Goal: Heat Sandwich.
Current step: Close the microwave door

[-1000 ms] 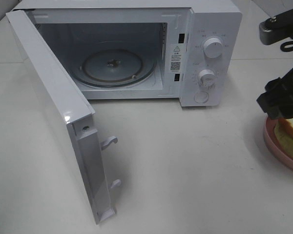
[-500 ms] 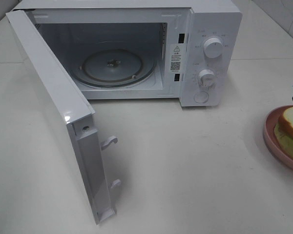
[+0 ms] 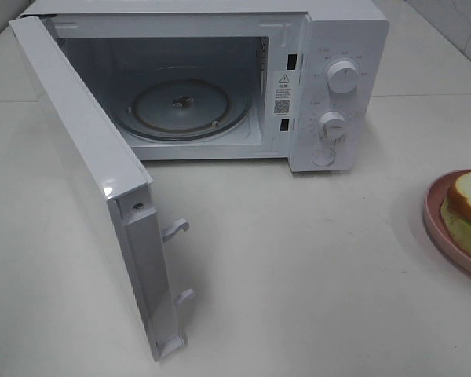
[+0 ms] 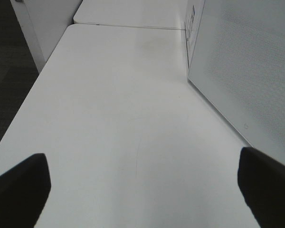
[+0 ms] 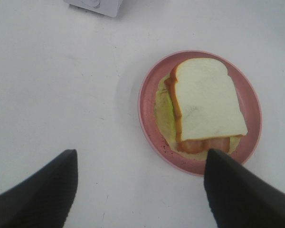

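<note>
While lying on one pink plate (image 5: 154,135), on one white table (image 3: 314,259), one sandwich (image 5: 206,102): ahead of the right gripper (image 5: 140,190), above the gap between its spread jaws, nothing clamped. One white microwave (image 3: 341,47), door (image 3: 78,169) swung wide, one glass turntable (image 3: 180,110) inside, two knobs (image 3: 343,77), one round button (image 3: 323,156). Left gripper (image 4: 142,187) with jaws wide apart over bare tabletop, gripping nothing, door panel beside one jaw; dark floor off the other.
</note>
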Motion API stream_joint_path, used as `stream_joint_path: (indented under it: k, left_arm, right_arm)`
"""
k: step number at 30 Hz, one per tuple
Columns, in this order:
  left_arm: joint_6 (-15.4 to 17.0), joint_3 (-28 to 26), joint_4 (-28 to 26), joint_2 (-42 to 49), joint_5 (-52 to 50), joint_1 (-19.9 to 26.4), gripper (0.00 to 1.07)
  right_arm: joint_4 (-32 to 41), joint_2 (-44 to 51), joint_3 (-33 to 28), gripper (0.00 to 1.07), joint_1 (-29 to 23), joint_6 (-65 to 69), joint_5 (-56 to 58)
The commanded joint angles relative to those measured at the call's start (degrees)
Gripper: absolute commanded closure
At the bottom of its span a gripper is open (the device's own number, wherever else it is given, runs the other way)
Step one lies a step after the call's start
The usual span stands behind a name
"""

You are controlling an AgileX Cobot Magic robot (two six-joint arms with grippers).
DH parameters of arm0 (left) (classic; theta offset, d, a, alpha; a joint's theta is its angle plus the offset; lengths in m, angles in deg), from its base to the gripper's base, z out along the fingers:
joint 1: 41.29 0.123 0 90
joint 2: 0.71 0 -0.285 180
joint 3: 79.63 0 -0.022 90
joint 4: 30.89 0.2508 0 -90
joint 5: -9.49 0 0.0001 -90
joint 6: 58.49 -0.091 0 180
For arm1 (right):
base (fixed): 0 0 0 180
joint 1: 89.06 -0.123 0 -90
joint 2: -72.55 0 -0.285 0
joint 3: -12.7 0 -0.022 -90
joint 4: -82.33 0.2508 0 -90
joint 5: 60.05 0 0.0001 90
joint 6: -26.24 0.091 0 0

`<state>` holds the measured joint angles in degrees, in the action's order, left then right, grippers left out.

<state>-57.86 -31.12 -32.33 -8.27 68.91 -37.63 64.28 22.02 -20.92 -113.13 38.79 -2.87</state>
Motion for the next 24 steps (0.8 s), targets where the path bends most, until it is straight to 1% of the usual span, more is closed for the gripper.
stream_joint_path:
  k: [1, 4, 8, 9, 11, 13, 14, 17, 18, 19, 22, 24]
  left_arm:
    - [-0.1, 0.3, -0.2, 1.4, -0.2, 0.0, 0.08]
    - [-0.1, 0.3, -0.2, 1.4, -0.2, 0.0, 0.08]
    - [-0.1, 0.3, -0.2, 1.4, -0.2, 0.0, 0.08]
    - [-0.1, 0.3, -0.2, 1.4, -0.2, 0.0, 0.08]
    - [-0.1, 0.3, -0.2, 1.4, -0.2, 0.0, 0.08]
    - [-0.1, 0.3, -0.2, 1.4, -0.2, 0.0, 0.08]
    - [-0.1, 0.3, -0.2, 1.4, -0.2, 0.0, 0.08]
    - [-0.1, 0.3, -0.2, 1.4, -0.2, 0.0, 0.08]
    - [-0.1, 0.3, -0.2, 1.4, -0.2, 0.0, 0.08]
    - [-0.1, 0.3, -0.2, 1.4, -0.2, 0.0, 0.08]
    - [-0.1, 0.3, -0.2, 1.4, -0.2, 0.0, 0.08]
    - [-0.1, 0.3, -0.2, 1.4, -0.2, 0.0, 0.08]
  right_arm:
    - [0.2, 4.9, -3.1, 0.34, 0.1, -0.8, -0.1]
    - [0.3, 10.4, -5.8, 0.34, 0.1, -0.8, 0.1]
    - [0.5, 14.1, -7.6, 0.34, 0.2, -0.8, 0.6]
    - [1.1, 16.0, -8.4, 0.34, 1.7, -0.8, 0.7]
    - [1.5, 17.1, -8.9, 0.34, 2.8, -0.8, 0.9]
    - [3.3, 21.0, -9.9, 0.34, 6.1, -2.6, 0.9]
    - [3.3, 21.0, -9.9, 0.34, 6.1, -2.6, 0.9]
    - [5.2, 24.6, -10.9, 0.34, 8.9, -5.3, 0.7]
    - [6.0, 26.8, -11.6, 0.34, 10.7, -6.0, 0.6]
    - [6.0, 26.8, -11.6, 0.34, 10.7, -6.0, 0.6]
    - [7.3, 30.5, -13.2, 0.34, 14.0, -6.1, 0.5]
    - [7.9, 31.2, -13.7, 0.34, 14.6, -6.4, 0.7]
